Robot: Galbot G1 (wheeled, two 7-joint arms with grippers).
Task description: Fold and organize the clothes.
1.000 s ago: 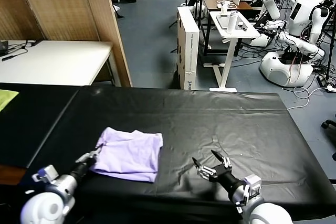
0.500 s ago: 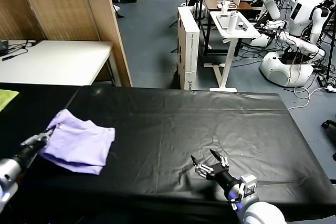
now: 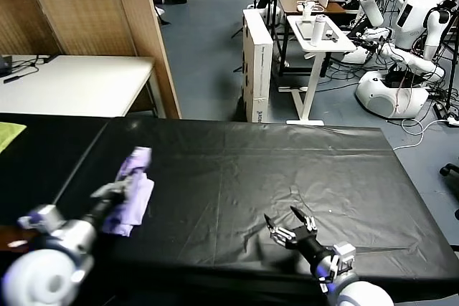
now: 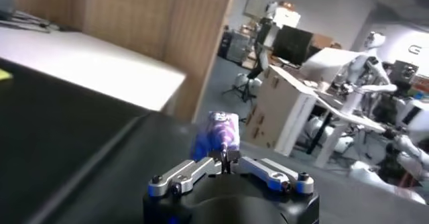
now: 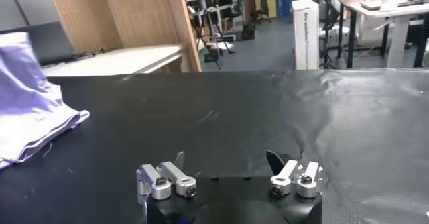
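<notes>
The clothes, a light lavender T-shirt [image 3: 133,183], hang bunched in a narrow, upright wad near the left edge of the black table [image 3: 287,163]. My left gripper [image 3: 113,193] is shut on the shirt's lower edge. In the left wrist view the jaws [image 4: 224,159] are pinched together, with the lavender cloth [image 4: 221,130] rising just beyond them. My right gripper [image 3: 290,223] rests low over the table's front right part, open with nothing between its fingers [image 5: 228,159]. The right wrist view shows the T-shirt [image 5: 27,111] far off to one side.
A yellow-green cloth [image 3: 8,132] lies on the dark surface at far left. Behind stand a white table [image 3: 79,80] and a wooden screen [image 3: 93,5]. A white box [image 3: 256,62], a small stand and other robots [image 3: 401,41] occupy the floor beyond the table.
The left gripper pulled the flat folded shirt from the table's middle-left toward the left edge; the shirt is now bunched and raised. The right gripper has stayed in place, open.
</notes>
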